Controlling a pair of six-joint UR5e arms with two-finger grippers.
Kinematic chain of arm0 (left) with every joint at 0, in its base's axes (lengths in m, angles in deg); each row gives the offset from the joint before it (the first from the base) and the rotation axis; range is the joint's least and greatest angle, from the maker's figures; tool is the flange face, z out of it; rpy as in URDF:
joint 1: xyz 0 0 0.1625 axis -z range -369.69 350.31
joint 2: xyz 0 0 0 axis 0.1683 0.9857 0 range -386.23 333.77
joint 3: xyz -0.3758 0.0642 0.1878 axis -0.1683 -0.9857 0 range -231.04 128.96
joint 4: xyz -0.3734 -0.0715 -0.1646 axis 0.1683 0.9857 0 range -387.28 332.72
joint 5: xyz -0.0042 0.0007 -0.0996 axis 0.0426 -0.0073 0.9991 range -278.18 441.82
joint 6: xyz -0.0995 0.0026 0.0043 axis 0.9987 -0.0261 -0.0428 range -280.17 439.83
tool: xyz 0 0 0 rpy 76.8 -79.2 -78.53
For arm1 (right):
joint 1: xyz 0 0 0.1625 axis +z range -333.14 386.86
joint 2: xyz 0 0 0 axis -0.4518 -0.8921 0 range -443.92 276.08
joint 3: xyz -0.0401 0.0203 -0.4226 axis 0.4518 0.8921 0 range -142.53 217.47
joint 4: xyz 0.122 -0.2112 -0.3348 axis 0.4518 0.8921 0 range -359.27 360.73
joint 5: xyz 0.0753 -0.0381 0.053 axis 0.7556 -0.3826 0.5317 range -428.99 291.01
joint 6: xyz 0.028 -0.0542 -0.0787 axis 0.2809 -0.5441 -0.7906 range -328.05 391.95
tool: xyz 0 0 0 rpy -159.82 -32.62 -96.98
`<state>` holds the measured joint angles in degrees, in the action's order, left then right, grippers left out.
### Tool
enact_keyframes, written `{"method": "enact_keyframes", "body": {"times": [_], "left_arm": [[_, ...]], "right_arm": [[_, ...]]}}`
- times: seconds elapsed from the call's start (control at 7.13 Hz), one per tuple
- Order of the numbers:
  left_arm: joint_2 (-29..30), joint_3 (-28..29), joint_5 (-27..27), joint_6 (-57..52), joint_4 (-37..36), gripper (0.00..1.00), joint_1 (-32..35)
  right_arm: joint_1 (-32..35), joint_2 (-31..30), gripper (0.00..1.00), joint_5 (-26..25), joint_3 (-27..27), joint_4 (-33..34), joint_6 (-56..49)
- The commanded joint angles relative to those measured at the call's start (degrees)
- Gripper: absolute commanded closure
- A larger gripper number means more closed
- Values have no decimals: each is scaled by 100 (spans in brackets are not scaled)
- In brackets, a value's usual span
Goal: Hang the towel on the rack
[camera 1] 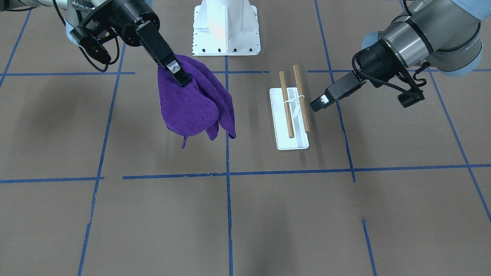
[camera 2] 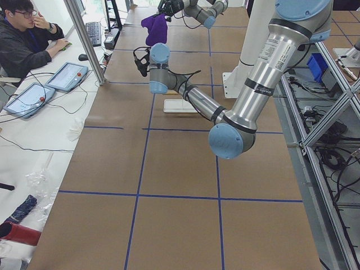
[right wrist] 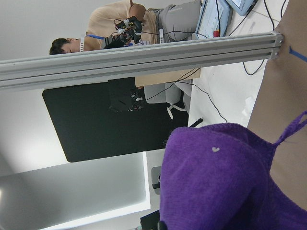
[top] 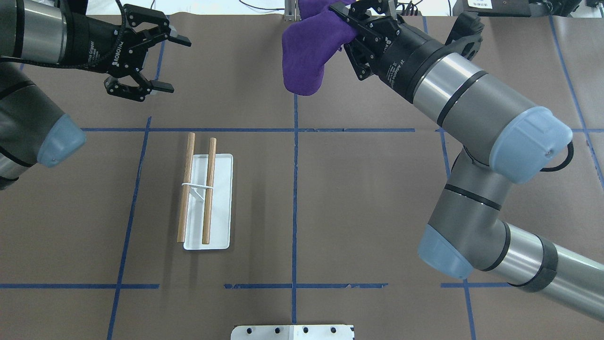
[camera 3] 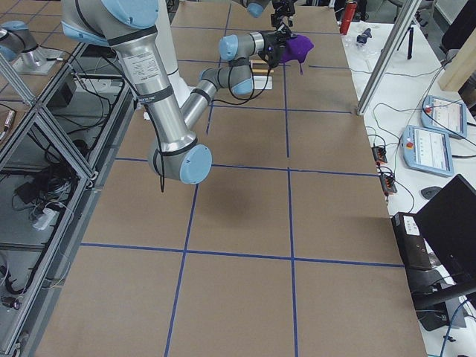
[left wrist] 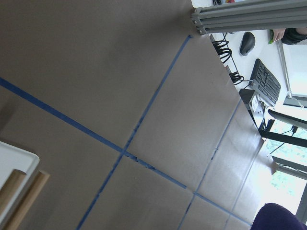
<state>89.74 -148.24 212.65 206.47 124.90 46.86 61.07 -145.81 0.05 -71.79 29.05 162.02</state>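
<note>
Right gripper (camera 1: 176, 73) clamped on the towel (camera 1: 193, 105); left gripper (top: 171, 63) spread wide and empty.

The towel hangs bunched from the right gripper, clear of the table (top: 377, 212), above the middle of the far edge. The rack (top: 207, 212), two wooden bars on a white base, stands in the left half of the table, about midway between the near and far edges and well apart from the towel. The left gripper hovers between the rack and the far-left corner. Step in hand, as judged: bringing the lifted towel and the open left gripper together for a handover. The next move calls for closing the left gripper on the towel, then letting go with the right. Because the cloth hangs in folds, it may need spreading to sit evenly.
</note>
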Motion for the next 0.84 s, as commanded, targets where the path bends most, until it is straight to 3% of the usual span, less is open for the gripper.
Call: {"method": "enact_keyframes", "body": {"times": [0.0,0.28,0.7], "left_arm": [[231,-9,-484,1331,557,0,-230],[373,-88,-1512,1854,690,0,-1029],[637,-79,-1988,2348,682,0,-1426]], "right_arm": [[-187,80,100,-241,-51,-46,36],[-380,142,100,-540,-51,-37,36],[-381,151,100,-541,-60,-37,27]]}}
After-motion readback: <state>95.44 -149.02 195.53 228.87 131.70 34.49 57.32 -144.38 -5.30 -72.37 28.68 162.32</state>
